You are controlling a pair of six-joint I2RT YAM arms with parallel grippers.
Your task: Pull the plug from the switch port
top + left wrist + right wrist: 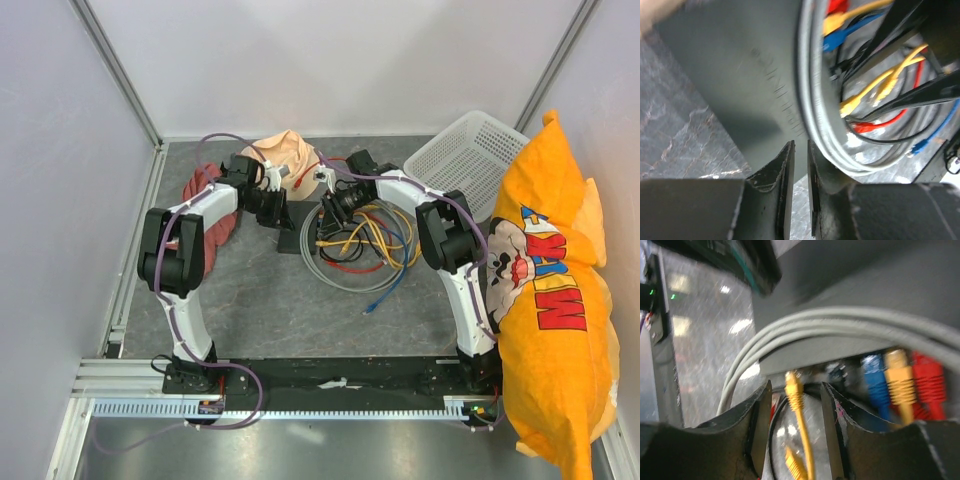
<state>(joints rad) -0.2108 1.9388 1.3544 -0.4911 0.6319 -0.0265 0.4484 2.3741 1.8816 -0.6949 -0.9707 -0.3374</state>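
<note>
1. Black fingers of the right end effector point(795, 390) stand spread either side of the yellow plug point(793, 382), not pinching it.
2. Left end effector point(800, 147), pressed nearly together and empty, sits over the switch point(740, 85) near its edge.
3. Best to close squarely on the plug body, then draw straight back out of the port.
4. Grey cable loops point(840, 322) cross the switch, and a blue plug point(872, 372) sits near. Open tabletop point(705, 355) lies on the other side.
</note>
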